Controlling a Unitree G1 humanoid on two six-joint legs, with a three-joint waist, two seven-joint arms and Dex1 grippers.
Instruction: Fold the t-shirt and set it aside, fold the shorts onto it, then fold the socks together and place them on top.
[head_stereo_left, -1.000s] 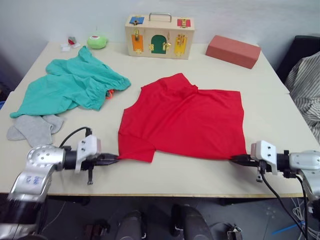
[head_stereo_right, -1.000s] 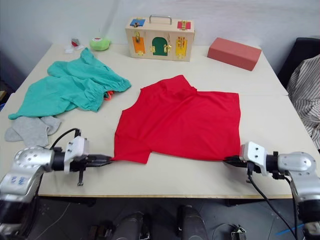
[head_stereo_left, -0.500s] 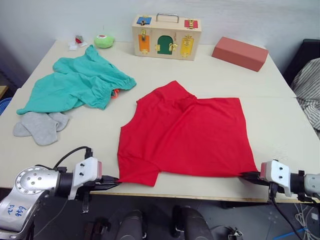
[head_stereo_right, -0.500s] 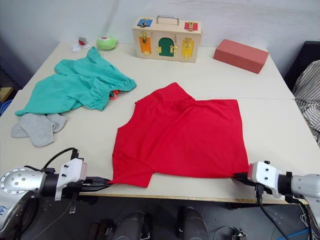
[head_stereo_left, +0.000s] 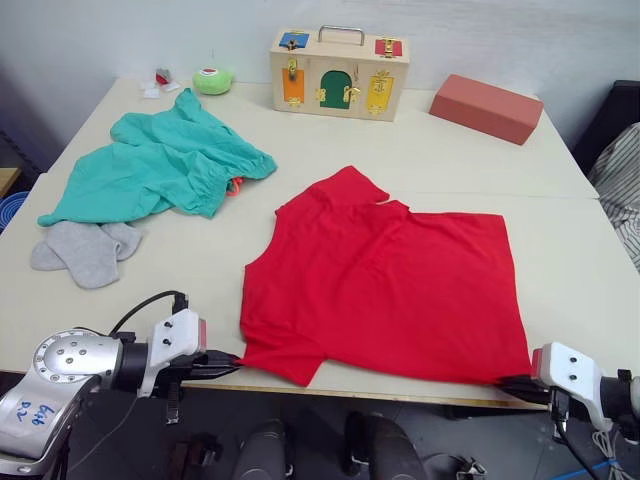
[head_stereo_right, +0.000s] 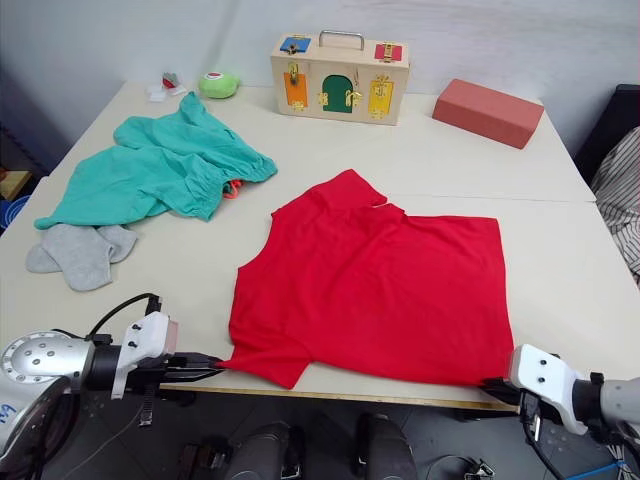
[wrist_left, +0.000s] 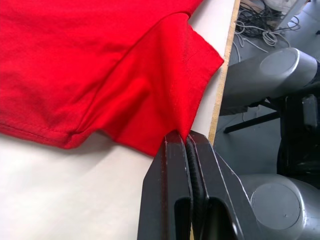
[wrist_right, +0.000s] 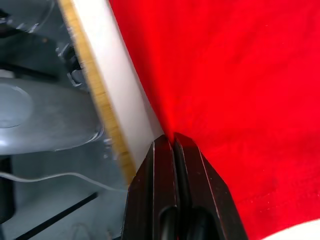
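The red t-shirt (head_stereo_left: 385, 285) lies flat, spread between both grippers, its near corners pinched. Crumpled teal shorts (head_stereo_left: 160, 165) lie beyond the left gripper (head_stereo_left: 232, 360), grey socks (head_stereo_left: 85, 250) just nearer.

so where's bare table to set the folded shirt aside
Free: the table's right side, between the shirt and brick, and the strip between the shirt and wooden box. Crowded: the left, with shorts and socks.
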